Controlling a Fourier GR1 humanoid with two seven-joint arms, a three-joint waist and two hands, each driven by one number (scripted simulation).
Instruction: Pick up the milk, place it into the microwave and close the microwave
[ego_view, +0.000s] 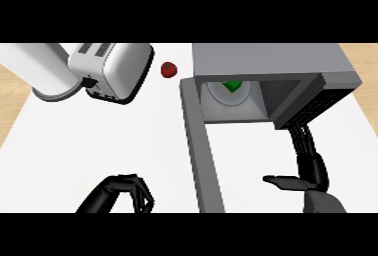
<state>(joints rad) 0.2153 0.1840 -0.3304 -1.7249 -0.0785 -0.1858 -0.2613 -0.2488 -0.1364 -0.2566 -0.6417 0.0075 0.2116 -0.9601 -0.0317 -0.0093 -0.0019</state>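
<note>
The grey microwave (295, 60) stands open at the back right. Its door (203, 165) swings out toward me as a long grey slab. Inside, a white plate (221, 96) carries a small green-topped item (233, 86); I cannot tell whether it is the milk, and no milk carton shows elsewhere. My right hand (308, 170) is open just in front of the microwave's right front corner, its fingers stretched toward the opening and its thumb pointing left, holding nothing. My left hand (127, 192) sits low, left of the door, with its fingers curled and nothing in it.
A white toaster (111, 70) stands upright at the back left, beside a white rounded object (37, 70). A small red fruit (169, 69) sits between the toaster and the microwave. The white counter (96, 140) spreads left of the door.
</note>
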